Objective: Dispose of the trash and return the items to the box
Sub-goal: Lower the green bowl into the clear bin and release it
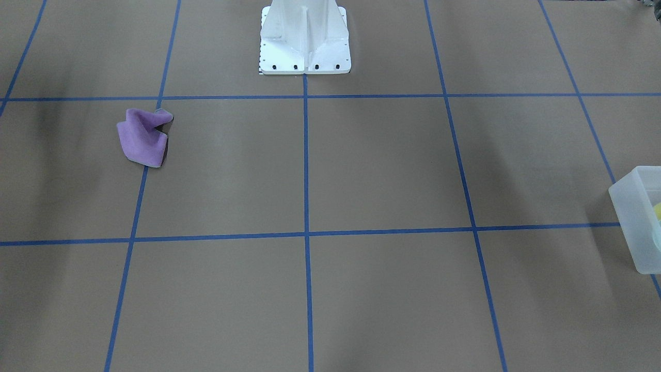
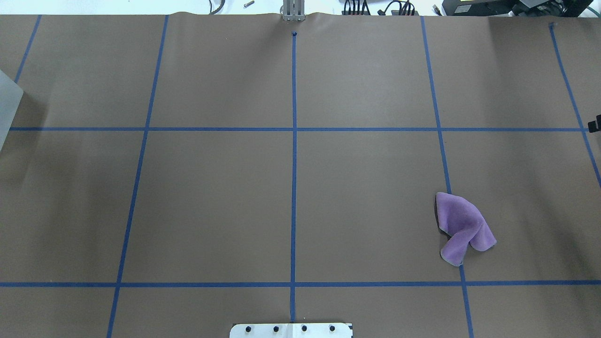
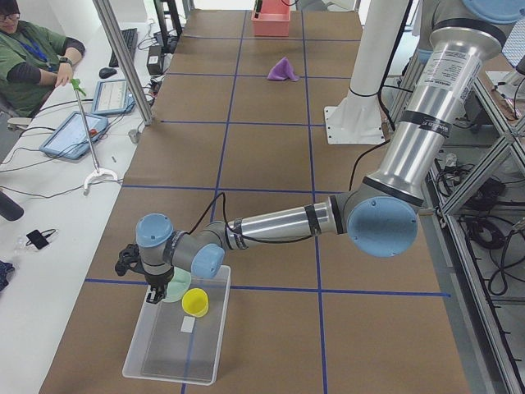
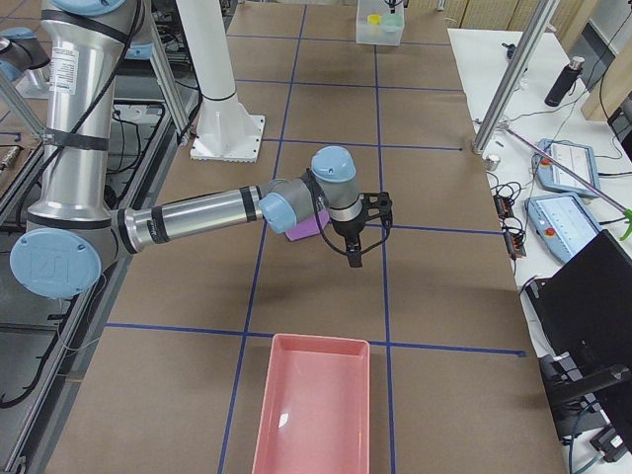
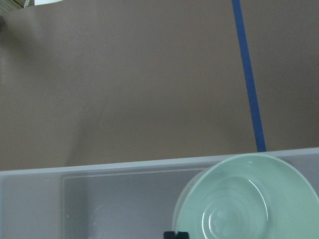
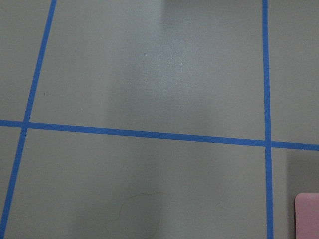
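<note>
My left gripper [image 3: 154, 292] hangs over the frosted bin [image 3: 168, 361], where the yellow cup lies, and holds the mint-green bowl [image 5: 249, 199] by its rim. They look like light, stiff, slick plastic, which I would pinch by the rim. I cannot tell how open the jaws of the right gripper [image 4: 355, 247] are.

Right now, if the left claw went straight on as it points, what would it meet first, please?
Probably the floor of the box; the left claw hangs over it with the green bowl already in its grip, though depth is unclear.

A crumpled purple cloth [image 1: 143, 137] lies across a blue tape line [image 1: 138, 206].
</note>
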Controlling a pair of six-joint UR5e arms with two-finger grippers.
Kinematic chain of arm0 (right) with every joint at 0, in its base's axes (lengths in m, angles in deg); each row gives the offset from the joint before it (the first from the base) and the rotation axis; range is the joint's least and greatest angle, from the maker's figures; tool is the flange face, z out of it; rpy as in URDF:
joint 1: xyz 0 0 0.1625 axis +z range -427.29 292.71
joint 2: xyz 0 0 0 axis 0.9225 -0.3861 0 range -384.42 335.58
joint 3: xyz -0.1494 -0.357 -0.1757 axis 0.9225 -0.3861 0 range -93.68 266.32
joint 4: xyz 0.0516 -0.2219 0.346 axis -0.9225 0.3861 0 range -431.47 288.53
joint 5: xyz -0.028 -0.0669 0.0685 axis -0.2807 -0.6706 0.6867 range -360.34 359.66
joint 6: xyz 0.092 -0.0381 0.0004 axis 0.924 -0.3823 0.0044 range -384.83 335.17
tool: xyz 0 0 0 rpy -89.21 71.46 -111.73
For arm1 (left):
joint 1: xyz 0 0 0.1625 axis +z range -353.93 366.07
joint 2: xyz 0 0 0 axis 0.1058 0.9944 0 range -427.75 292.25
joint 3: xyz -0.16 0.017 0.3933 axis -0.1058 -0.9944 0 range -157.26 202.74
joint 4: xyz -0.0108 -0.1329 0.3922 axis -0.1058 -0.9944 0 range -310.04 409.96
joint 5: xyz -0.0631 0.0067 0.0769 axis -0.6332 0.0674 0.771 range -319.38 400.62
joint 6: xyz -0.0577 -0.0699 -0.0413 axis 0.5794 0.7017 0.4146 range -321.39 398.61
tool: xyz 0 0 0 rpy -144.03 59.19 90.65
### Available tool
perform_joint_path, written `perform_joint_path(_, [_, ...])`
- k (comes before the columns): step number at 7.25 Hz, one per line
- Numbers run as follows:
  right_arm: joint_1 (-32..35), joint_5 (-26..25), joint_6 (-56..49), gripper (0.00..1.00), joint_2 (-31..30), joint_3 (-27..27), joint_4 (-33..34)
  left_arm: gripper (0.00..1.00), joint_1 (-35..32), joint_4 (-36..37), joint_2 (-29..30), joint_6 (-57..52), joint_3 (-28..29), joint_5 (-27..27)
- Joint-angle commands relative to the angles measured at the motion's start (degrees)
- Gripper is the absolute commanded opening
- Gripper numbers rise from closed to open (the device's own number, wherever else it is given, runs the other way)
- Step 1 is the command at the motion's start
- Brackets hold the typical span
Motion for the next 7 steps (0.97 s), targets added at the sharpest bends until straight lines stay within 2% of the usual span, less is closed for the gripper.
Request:
perform_joint_path(1, [0.00, -0.01, 0.03, 1.00, 0.00, 0.00, 0.01, 0.00, 1.06, -0.65, -0.09, 0.26, -0.02, 0.07])
perform_joint_path(2, [-0.09, -0.01, 0.03, 1.00, 0.00, 0.00, 0.01, 0.29, 1.15, -0.56, -0.09, 0.26, -0.37, 1.47])
perform_joint_path(4, [-0.09, -0.01, 0.21, 1.00, 0.09, 0.09, -0.08, 0.99, 1.15, -0.47, -0.18, -0.35, -1.07, 2.53])
perform_joint_path(6, [-0.09, 0.08, 1.08, 1.00, 0.18, 0.44, 0.01, 0.99, -0.25, 3.19, 0.00, -0.44, -6.40, 1.75])
perform_joint_path(7, [-0.09, 0.34, 2.65, 1.00, 1.13, 0.79, 0.01, 0.99, -1.48, 11.57, -0.44, -0.44, -13.22, -0.87])
